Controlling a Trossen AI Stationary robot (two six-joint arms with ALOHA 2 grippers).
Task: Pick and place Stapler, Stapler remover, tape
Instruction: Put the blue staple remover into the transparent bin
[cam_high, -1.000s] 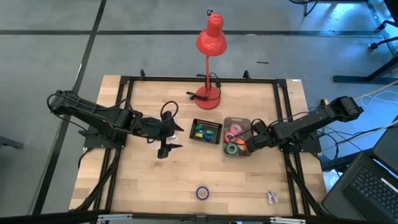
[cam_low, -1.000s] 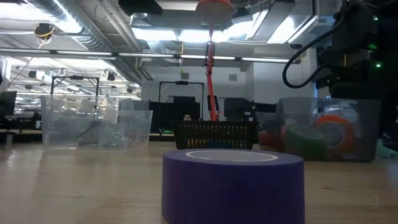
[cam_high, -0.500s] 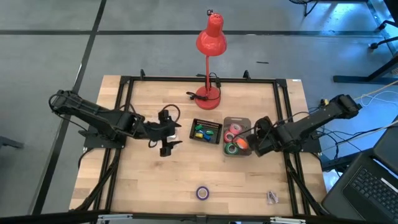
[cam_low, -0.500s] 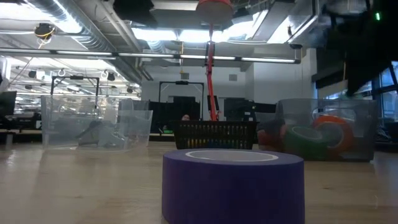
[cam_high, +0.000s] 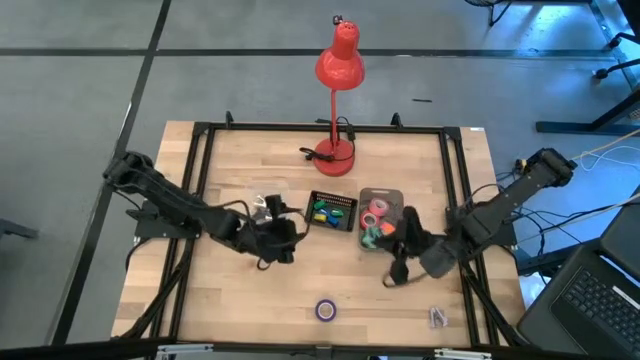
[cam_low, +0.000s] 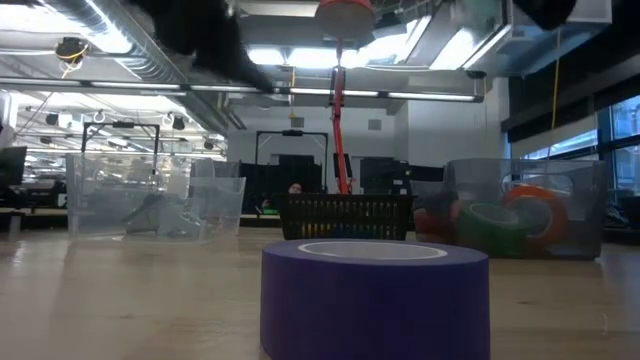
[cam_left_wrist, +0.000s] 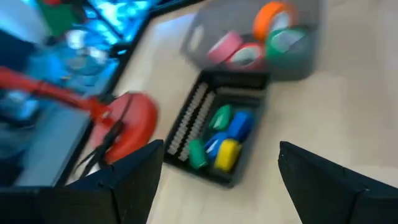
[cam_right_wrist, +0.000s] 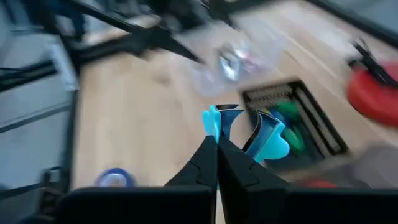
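Note:
My right gripper (cam_high: 390, 272) (cam_right_wrist: 217, 152) is shut on a blue staple remover (cam_right_wrist: 239, 130) above the table, near of the clear tape bin (cam_high: 380, 200). That bin holds pink, green and orange tape rolls (cam_left_wrist: 264, 43). A purple tape roll (cam_high: 326, 309) (cam_low: 375, 295) lies flat on the table near the front edge. My left gripper (cam_high: 283, 250) (cam_left_wrist: 221, 149) is open and empty, near of a clear bin (cam_high: 265, 207) with something shiny in it. My right gripper pinches the staple remover between its two fingertips by the end nearest them (cam_right_wrist: 219, 138). The blue wings and metal jaws stick out beyond the tips. The fingers come from the table's right side. The remover is lifted clear of the table.
A black basket of small coloured blocks (cam_high: 330, 210) stands between the two clear bins. A red desk lamp (cam_high: 337, 150) stands at the far middle. A small pale object (cam_high: 437, 317) lies at the front right. A black frame runs along the table's edges.
My right gripper has moved from beside the tape bin toward the table's near edge and a little left. My left gripper has moved down and stayed over about the same place.

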